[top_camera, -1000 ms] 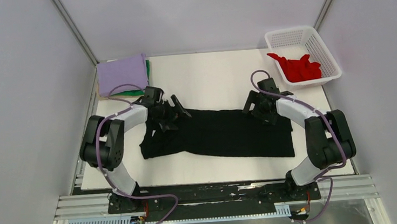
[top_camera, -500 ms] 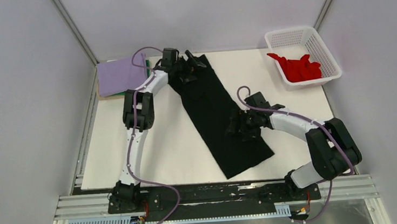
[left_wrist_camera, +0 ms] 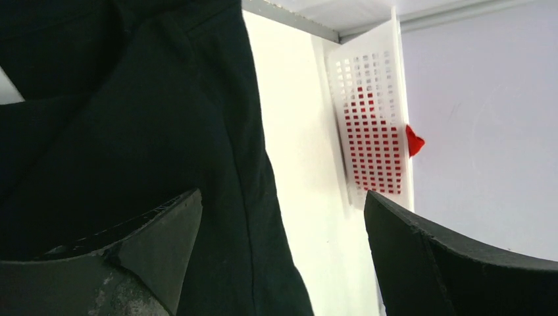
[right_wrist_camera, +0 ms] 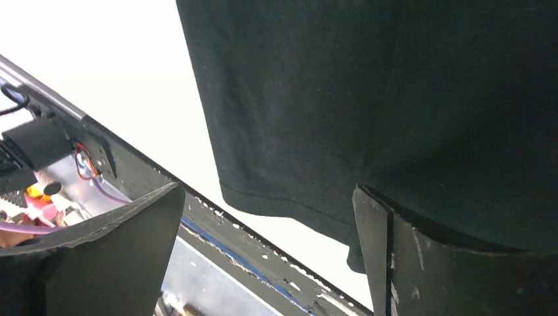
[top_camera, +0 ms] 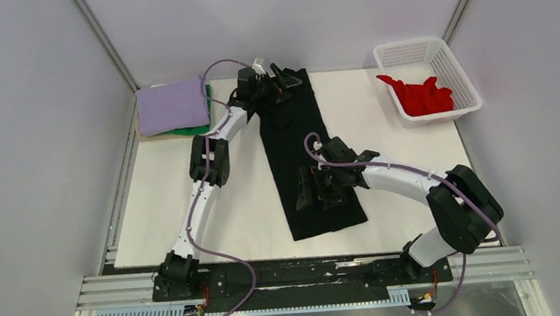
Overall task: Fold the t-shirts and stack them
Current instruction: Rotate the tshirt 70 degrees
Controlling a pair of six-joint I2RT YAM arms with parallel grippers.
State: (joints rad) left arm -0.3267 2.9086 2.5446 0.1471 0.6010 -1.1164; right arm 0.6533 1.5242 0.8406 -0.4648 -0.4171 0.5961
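The black t-shirt (top_camera: 300,137) lies flat as a long strip running from the far edge of the table towards the near edge. My left gripper (top_camera: 279,80) is open over its far end; in the left wrist view (left_wrist_camera: 283,263) the cloth (left_wrist_camera: 131,131) lies under the left finger (left_wrist_camera: 151,250). My right gripper (top_camera: 312,193) is open just above the near part, with the hem (right_wrist_camera: 329,99) in view. A folded lilac t-shirt (top_camera: 173,105) lies on a green one (top_camera: 196,129) at the far left. A red t-shirt (top_camera: 424,96) is crumpled in the basket.
The white lattice basket (top_camera: 424,47) stands at the far right corner and shows in the left wrist view (left_wrist_camera: 368,85). The white table mat (top_camera: 166,206) ends at a metal rail (top_camera: 302,274) by the arm bases. Grey walls close in both sides and the back.
The black t-shirt has swung from lying crosswise to lying lengthwise. My left arm has stretched to the far edge with it. My right gripper has moved left and nearer.
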